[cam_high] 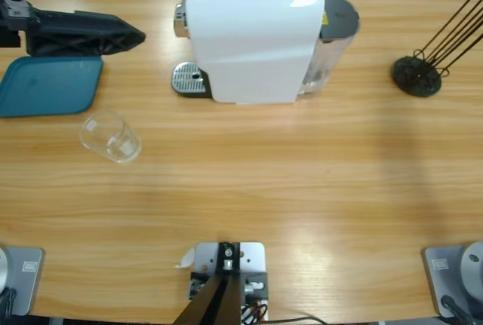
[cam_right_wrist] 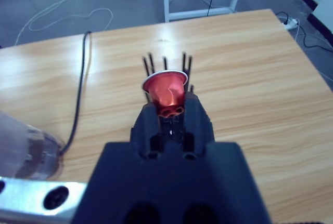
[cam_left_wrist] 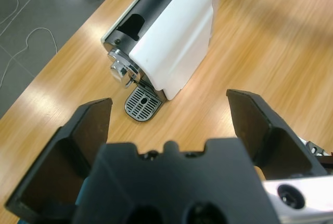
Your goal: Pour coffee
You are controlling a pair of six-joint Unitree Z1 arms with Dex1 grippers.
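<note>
- So, the job looks like it has hardly begun. I can see no coffee anywhere: not in the glass, not under the spout.
- The clear glass [cam_high: 111,137] stands upright near the table's [cam_high: 302,189] left edge, just below the teal tray [cam_high: 49,84]. It looks empty.
- The glass is well apart from the coffee machine [cam_high: 249,38], which stands at the back edge of the table, near the middle.
- The machine's little metal drip grate [cam_high: 190,79] has nothing on it. I think the glass has to stand there before coffee can run.
- The left gripper [cam_left_wrist: 169,122] has its jaws spread wide and holds nothing. It looks along the table at the machine and the grate.
- The right gripper [cam_right_wrist: 167,112] is pinched tight on a small red capsule [cam_right_wrist: 165,90]. Behind the capsule stands a black rack of thin rods [cam_right_wrist: 166,63].
- I guess the capsule still has to go into the machine, so nearly every step is left.
- Count: one coffee machine, one glass, one tray, one red capsule, one black rack [cam_high: 417,75] near the right edge of the table, two grippers.
- In the high view only one gripper shows, the dark one [cam_high: 79,33] in the back left corner, above the tray.
</note>
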